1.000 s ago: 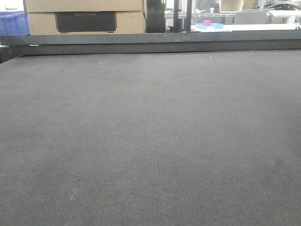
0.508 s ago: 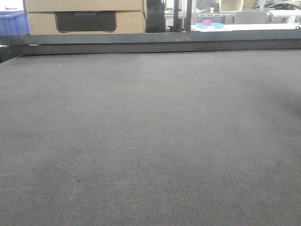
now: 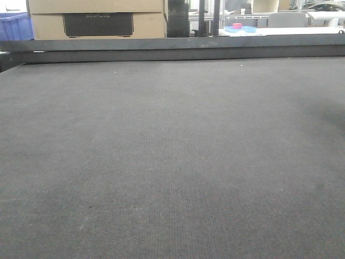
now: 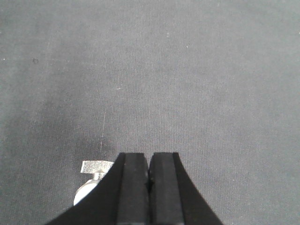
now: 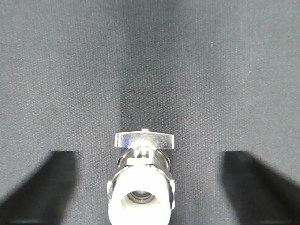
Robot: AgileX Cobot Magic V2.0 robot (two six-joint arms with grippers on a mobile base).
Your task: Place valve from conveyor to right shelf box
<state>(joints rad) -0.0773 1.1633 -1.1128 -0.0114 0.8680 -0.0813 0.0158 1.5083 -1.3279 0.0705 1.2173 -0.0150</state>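
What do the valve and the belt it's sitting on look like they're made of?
The valve: handle and body look like polished, chrome-plated metal, given the mirror-bright glints; its open end is matte off-white, probably plastic. The conveyor: matte dark grey woven fabric, or fabric-faced rubber, judging by the fine thread grid; which one I can't tell.

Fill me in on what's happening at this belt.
The right gripper is open, its fingers either side of a metal valve lying on the grey conveyor, not yet gripped. The left gripper is shut on nothing above the belt, with a valve handle showing beside it.
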